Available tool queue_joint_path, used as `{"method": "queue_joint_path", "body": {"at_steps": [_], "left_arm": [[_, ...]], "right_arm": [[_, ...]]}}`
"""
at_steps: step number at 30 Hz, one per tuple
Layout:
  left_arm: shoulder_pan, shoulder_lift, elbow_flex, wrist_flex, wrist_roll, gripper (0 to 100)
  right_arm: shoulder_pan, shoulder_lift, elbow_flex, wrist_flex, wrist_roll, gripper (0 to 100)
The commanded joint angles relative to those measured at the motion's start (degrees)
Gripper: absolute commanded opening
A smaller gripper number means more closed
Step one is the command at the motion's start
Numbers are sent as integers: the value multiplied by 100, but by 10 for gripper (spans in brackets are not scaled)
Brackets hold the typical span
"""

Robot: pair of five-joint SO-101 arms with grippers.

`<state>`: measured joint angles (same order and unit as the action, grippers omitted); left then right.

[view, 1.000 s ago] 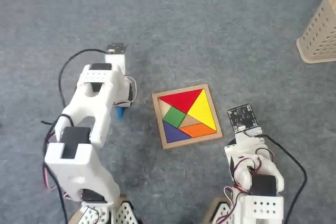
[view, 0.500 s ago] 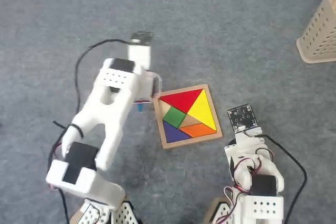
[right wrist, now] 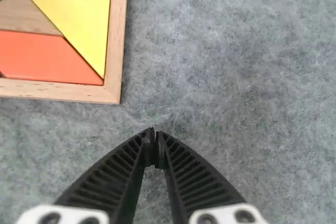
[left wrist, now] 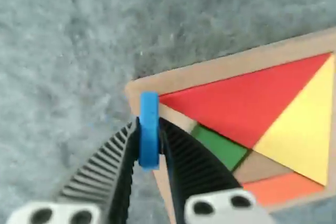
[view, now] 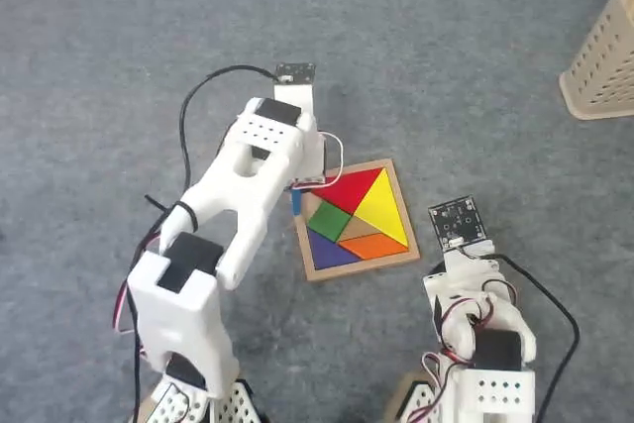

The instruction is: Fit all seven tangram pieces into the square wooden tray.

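The square wooden tray (view: pixel 398 191) lies mid-table holding a red triangle (view: pixel 342 188), a yellow triangle (view: pixel 382 207), a green square (view: pixel 327 221), a purple piece (view: pixel 329 249) and an orange piece (view: pixel 376 244). My left gripper (left wrist: pixel 148 125) is shut on a small blue piece (left wrist: pixel 149 129), held on edge. It hangs over the tray's left corner (left wrist: pixel 132 86), beside the red triangle (left wrist: pixel 236 103) and the green square (left wrist: pixel 221 149). From above, the blue piece (view: pixel 295 201) peeks out under the left arm. My right gripper (right wrist: pixel 154 142) is shut on nothing, over the carpet just off the tray's edge (right wrist: pixel 118 35).
A beige perforated basket (view: pixel 602 56) stands at the far right edge. Grey carpet covers the table all around. The left arm's black cable (view: pixel 198 96) loops over the carpet behind it. A wood-coloured patch (view: pixel 354 230) shows between green, yellow and orange.
The left arm has swung to the right with the blue piece, from well left of the tray to over its left corner. The right arm has kept still.
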<state>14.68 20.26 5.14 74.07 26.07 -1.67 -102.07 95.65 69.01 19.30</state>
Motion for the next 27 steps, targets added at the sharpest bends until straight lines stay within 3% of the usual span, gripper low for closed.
{"method": "queue_joint_path", "body": {"at_steps": [1,7,20,27], "left_arm": [[105,-273,-207,132,229,12],[202,-273,-207,149,686,12],[193,-273,-207,9,668,13],[202,-264,-207,-18,281,13]], "right_arm": [[66,48,88,31,53,6],[66,48,88,31,53,6],[66,48,88,31,53,6],[66,48,88,31,53,6]]}}
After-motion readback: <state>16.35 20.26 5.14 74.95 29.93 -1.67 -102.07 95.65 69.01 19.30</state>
